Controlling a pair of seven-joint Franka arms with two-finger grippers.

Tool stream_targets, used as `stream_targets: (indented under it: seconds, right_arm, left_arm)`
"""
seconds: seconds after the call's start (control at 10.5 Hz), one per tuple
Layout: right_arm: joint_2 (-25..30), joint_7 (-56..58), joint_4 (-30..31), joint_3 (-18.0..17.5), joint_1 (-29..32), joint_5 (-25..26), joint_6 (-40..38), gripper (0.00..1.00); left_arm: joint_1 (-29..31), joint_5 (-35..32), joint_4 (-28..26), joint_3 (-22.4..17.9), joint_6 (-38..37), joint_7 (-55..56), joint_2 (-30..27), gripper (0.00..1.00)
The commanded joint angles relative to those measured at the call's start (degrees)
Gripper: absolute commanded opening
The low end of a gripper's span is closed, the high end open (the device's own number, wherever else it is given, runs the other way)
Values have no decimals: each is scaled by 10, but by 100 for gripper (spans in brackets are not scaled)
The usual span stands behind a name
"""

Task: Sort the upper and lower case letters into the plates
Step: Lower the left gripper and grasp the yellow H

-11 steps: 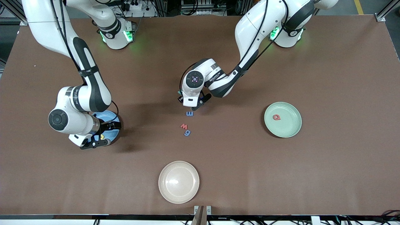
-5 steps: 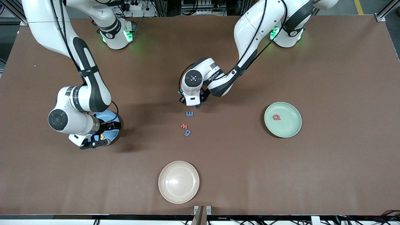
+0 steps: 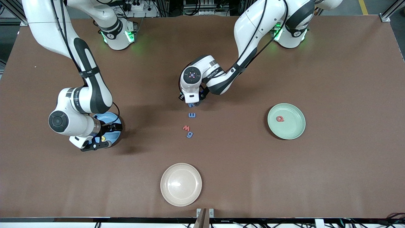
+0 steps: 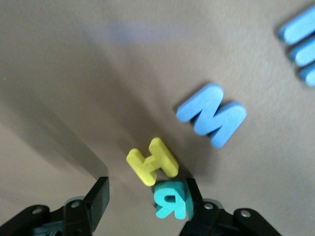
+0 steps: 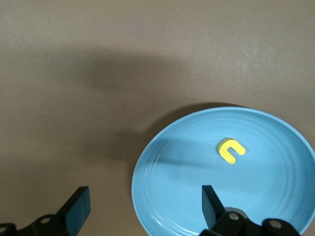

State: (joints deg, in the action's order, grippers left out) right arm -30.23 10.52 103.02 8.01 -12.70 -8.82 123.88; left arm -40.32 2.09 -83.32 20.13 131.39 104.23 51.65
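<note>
Nearest the front camera, a round cream plastic plate [image 3: 181, 184] sits on the brown surface [image 3: 332, 177]. Farther in, at mid-surface, a small blue foam letter g [image 3: 189, 134] lies touching a small red foam letter M [image 3: 186, 128], and a small blue foam letter E [image 3: 191, 115] lies a little farther from the camera than both. At about the same depth, toward the left arm's end, the round pale mint green plastic plate [image 3: 286, 121] holds a red foam letter Q [image 3: 280, 118]. Toward the right arm's end, the round sky blue plastic plate [image 5: 224, 172] holds a small yellow foam letter shaped like a u [image 5: 231, 150]; the right hand [image 5: 142, 205] hangs over this plate's rim with its fingers spread wide and nothing between them, and that arm waits.

Farther still, just past the blue E, the left hand [image 4: 145, 199] is low over a cluster of letters, its fingers spread and gripping nothing. In the left wrist view a yellow foam letter H [image 4: 151, 161] and a teal foam letter R [image 4: 171, 199] lie touching each other between those fingers, the R against one fingertip [image 4: 193, 194]. A blue foam letter M [image 4: 212, 114] lies just beside the H, flat on the surface
</note>
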Motion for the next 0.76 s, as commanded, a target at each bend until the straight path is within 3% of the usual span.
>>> stream_targets:
  seconds: [0.0,0.67]
  right_arm:
    - [4,3,2,-3,4,6,-1,100]
    - [4,2,1,-3,3,6,-1,100]
  left_arm:
    - [-3,5,-4,-3,-3,-47,-1,64]
    - [3,3,-10,-8,-9,-140,0,61]
